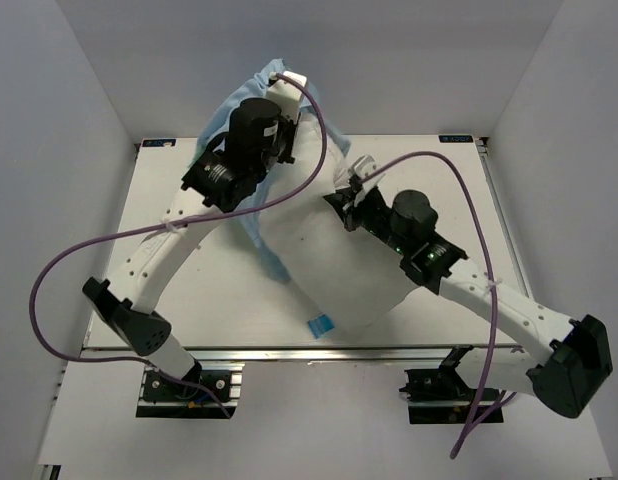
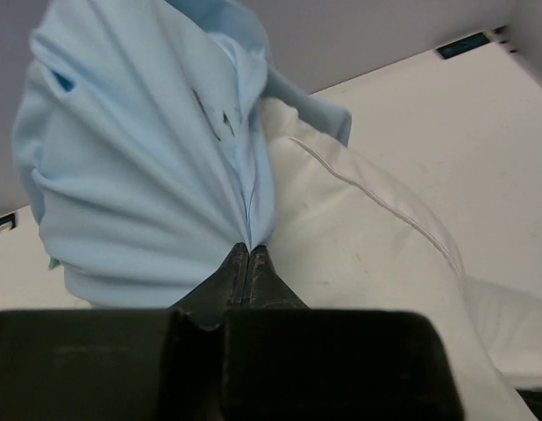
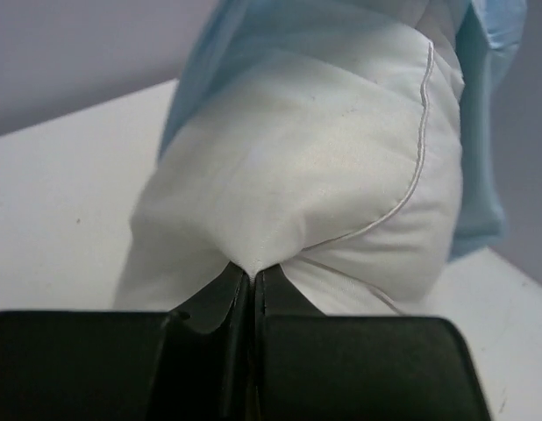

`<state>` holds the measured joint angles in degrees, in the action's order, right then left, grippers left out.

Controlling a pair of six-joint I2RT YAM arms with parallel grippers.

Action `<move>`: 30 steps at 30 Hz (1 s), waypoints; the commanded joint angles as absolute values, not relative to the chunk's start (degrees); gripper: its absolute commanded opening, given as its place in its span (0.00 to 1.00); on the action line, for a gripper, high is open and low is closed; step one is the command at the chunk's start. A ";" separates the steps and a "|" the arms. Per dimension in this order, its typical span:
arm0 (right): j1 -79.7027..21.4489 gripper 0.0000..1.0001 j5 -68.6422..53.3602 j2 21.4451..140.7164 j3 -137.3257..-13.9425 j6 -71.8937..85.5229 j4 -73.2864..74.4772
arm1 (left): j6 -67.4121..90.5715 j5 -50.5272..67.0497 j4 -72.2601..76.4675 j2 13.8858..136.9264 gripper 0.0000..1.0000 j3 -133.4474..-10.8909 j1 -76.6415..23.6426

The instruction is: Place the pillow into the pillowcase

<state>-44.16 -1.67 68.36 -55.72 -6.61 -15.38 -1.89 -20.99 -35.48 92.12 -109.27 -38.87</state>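
White table (image 1: 219, 300): left gripper (image 2: 247, 250) clamps pillowcase (image 2: 139, 175), right gripper (image 3: 253, 272) clamps pillow (image 3: 315, 175); either shallow pinch may slip under tension.

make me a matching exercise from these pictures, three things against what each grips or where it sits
Column one:
1 left gripper
2 right gripper
3 blue tag

Column two:
a shut on the white pillow
b near the front edge of the table
c shut on the light blue pillowcase

Pairs: 1-c, 2-a, 3-b
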 commanded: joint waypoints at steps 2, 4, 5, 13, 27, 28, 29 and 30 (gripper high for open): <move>-45.44 0.00 -1.30 65.13 -52.04 -13.53 -40.06 | 2.43 -7.91 -28.75 88.42 0.00 -103.90 -41.39; -45.44 0.00 -4.12 65.91 -51.59 -16.25 -39.55 | 3.69 -8.52 -26.11 87.02 0.00 -99.59 -41.40; -45.44 0.00 -7.70 67.31 -51.07 -16.96 -39.81 | 5.08 -9.05 -23.84 86.58 0.00 -98.01 -41.40; -45.44 0.13 -11.43 76.29 -48.43 -12.58 -33.59 | 9.05 -15.19 -19.61 83.77 0.00 -85.71 -41.40; -45.35 0.85 -0.18 68.19 -66.51 -2.37 -1.68 | 17.14 -32.08 -21.71 68.65 0.00 -66.90 -41.40; -45.35 0.86 -0.26 69.42 -67.93 -3.85 -1.06 | 17.66 -32.52 -21.97 67.69 0.00 -66.54 -41.40; -45.35 0.86 -0.26 72.57 -69.59 -4.13 -0.27 | 18.10 -33.22 -22.58 67.33 0.00 -66.36 -41.40; -45.35 0.87 -0.18 74.25 -73.35 -4.57 0.00 | 18.28 -33.66 -22.94 67.15 0.00 -66.36 -41.40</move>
